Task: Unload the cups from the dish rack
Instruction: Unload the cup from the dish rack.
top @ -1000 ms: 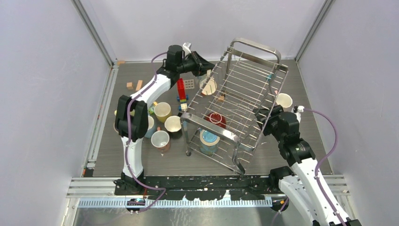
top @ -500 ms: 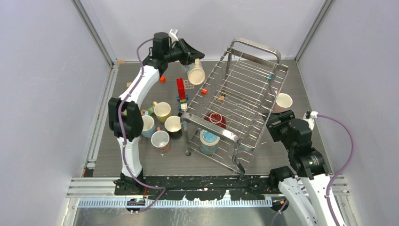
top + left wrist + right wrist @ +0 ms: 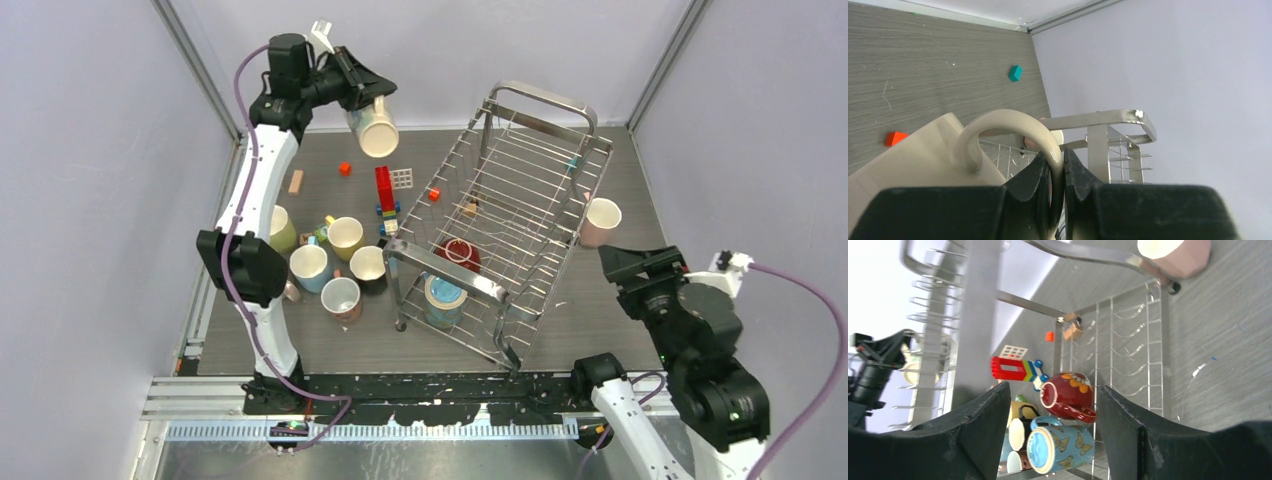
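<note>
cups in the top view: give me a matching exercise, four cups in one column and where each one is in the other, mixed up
Cups
1. cream cup
2. dark red cup
3. pink cup
4. yellow cup

Places
A. inside the rack
B. on the table, left of the rack
C. in the air, held by its handle in the left gripper
D. on the table, by the rack's right side

Pairs: 1-C, 2-A, 3-D, 4-B
</note>
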